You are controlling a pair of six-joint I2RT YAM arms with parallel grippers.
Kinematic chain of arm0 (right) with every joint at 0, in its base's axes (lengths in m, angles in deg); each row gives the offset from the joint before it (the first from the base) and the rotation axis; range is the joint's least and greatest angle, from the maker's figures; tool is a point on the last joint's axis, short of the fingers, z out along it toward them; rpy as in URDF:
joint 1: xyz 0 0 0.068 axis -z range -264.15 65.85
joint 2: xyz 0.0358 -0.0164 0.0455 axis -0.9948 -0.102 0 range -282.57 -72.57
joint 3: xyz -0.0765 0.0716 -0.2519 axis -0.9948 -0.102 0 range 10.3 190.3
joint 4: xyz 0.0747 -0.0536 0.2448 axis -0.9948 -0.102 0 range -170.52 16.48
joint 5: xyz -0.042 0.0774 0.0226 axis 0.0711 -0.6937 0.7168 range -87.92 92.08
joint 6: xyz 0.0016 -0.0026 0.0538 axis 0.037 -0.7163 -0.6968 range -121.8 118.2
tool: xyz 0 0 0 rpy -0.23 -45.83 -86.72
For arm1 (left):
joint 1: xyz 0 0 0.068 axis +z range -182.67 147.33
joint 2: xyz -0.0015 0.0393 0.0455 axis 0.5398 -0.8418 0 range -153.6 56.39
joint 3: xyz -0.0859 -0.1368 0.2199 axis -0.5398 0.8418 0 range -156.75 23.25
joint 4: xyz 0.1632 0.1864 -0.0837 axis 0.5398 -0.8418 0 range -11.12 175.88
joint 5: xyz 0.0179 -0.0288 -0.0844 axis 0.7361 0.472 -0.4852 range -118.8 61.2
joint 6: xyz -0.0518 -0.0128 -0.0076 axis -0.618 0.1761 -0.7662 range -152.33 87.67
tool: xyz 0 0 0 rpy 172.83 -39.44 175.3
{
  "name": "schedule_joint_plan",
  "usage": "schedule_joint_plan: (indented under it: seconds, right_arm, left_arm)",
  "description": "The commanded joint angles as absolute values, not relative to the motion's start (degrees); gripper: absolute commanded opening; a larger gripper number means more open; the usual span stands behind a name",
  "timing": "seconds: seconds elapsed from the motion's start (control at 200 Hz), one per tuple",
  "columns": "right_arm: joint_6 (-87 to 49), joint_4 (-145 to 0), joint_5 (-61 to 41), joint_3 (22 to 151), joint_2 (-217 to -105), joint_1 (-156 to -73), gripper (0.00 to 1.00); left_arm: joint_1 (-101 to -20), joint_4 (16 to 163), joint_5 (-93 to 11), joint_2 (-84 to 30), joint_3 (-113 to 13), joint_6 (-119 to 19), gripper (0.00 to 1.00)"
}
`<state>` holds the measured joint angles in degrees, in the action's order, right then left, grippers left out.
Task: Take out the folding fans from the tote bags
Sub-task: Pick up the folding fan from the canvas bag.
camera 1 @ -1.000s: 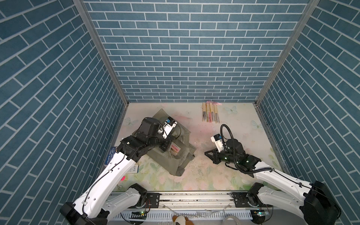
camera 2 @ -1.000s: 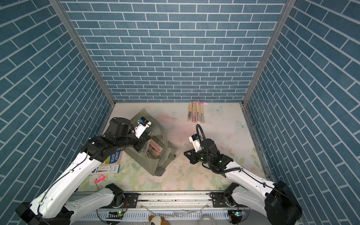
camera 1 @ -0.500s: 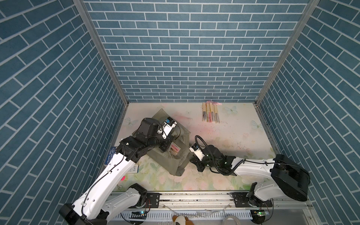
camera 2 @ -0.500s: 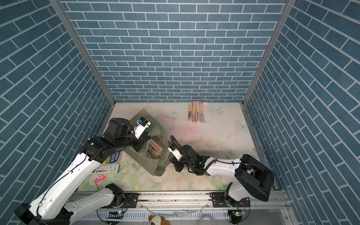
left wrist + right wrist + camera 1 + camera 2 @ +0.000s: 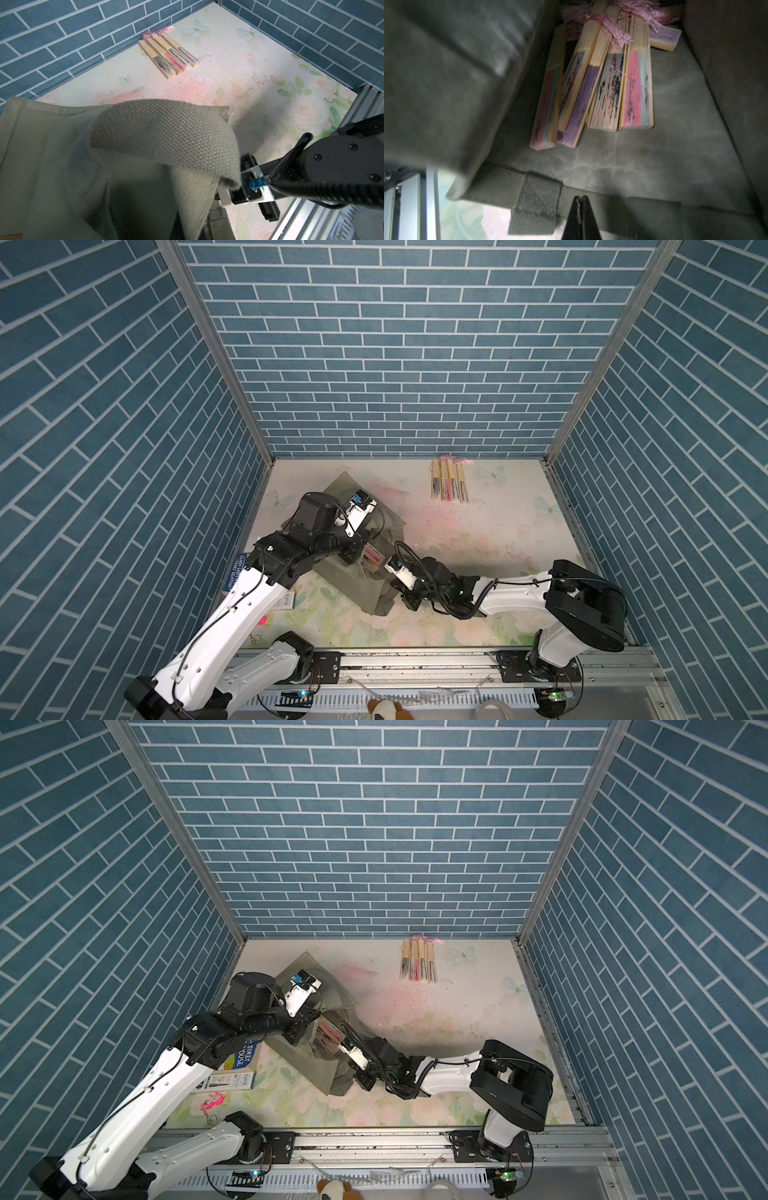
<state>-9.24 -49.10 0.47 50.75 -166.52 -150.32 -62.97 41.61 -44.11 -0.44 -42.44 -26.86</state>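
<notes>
left pincer (image 5: 352,556): clamped on tote bag (image 5: 351,587) upper edge
right pincer (image 5: 580,199): closed, empty, at bag mouth
folding fans (image 5: 604,87): heaped inside

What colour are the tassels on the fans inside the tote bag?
Pink tassels, clearest in the right wrist view.

Four loose fans (image 5: 168,55), six bagged fans (image 5: 608,93), one tote (image 5: 633,166).
</notes>
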Motion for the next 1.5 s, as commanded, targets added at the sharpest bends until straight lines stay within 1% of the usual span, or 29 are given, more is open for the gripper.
schedule_joint_plan:
  seconds: [0.0, 0.205, 0.345, 0.415, 0.545, 0.63, 0.765, 0.855, 0.92, 0.995, 1.135, 1.26, 1.36, 1.45, 1.495]
  right_arm:
    - [-8.0, -47.7, 4.4, 54.3, -169.3, -150.2, 0.04]
    - [-13.7, -51.5, 1.0, 61.1, -175.0, -148.4, 0.04]
    - [-14.2, -53.2, -0.8, 64.9, -178.3, -148.4, 0.05]
    - [-13.1, -54.3, -2.3, 66.5, -179.8, -148.4, 0.07]
    - [-9.8, -48.5, -2.6, 64.0, -179.8, -148.9, 0.10]
    - [-6.9, -48.5, -2.6, 64.1, -180.8, -149.0, 0.12]
    - [-1.4, -49.7, 0.5, 64.4, -181.8, -150.9, 0.13]
    - [-1.0, -49.9, 0.7, 65.2, -182.3, -151.4, 0.13]
    - [-3.4, -50.2, 0.3, 66.6, -182.9, -151.4, 0.14]
    - [-8.4, -52.1, -0.7, 69.8, -184.1, -151.5, 0.15]
    - [-21.5, -55.6, -1.7, 75.1, -185.0, -151.5, 0.23]
    - [-31.8, -55.2, -1.8, 76.4, -185.9, -151.5, 0.29]
    - [-35.6, -56.1, -1.0, 77.8, -187.7, -151.8, 0.34]
    - [-37.3, -57.4, 0.4, 78.8, -188.8, -151.9, 0.36]
    - [-37.1, -57.8, 1.6, 79.2, -188.9, -152.1, 0.38]
  left_arm:
    - [-62.9, 41.3, -45.7, 0.5, -42.7, -26.1, 0.00]
    - [-62.9, 40.1, -48.3, 1.4, -44.4, -25.1, 0.00]
    - [-62.9, 38.9, -48.3, 1.0, -45.5, -24.7, 0.00]
    - [-62.9, 38.0, -48.9, 0.3, -46.9, -24.3, 0.00]
    - [-62.9, 37.0, -47.9, -1.9, -50.1, -24.7, 0.00]
    - [-62.9, 37.0, -45.9, -3.1, -51.4, -25.8, 0.00]
    - [-62.9, 36.2, -46.0, -4.6, -53.3, -25.9, 0.00]
    - [-62.9, 34.2, -47.1, -6.0, -55.2, -24.6, 0.00]
    - [-62.9, 31.9, -48.4, -7.3, -56.7, -21.7, 0.00]
    - [-62.9, 29.6, -46.2, -9.5, -58.5, -18.1, 0.00]
    - [-62.9, 26.7, -45.9, -13.1, -61.7, -12.9, 0.00]
    - [-62.7, 27.3, -49.3, -13.4, -62.7, -5.8, 0.00]
    - [-62.6, 28.9, -52.5, -12.5, -60.3, 3.7, 0.00]
    - [-62.0, 30.4, -52.7, -11.7, -59.6, 7.4, 0.00]
    - [-60.8, 30.1, -54.4, -11.5, -59.7, 9.0, 0.00]
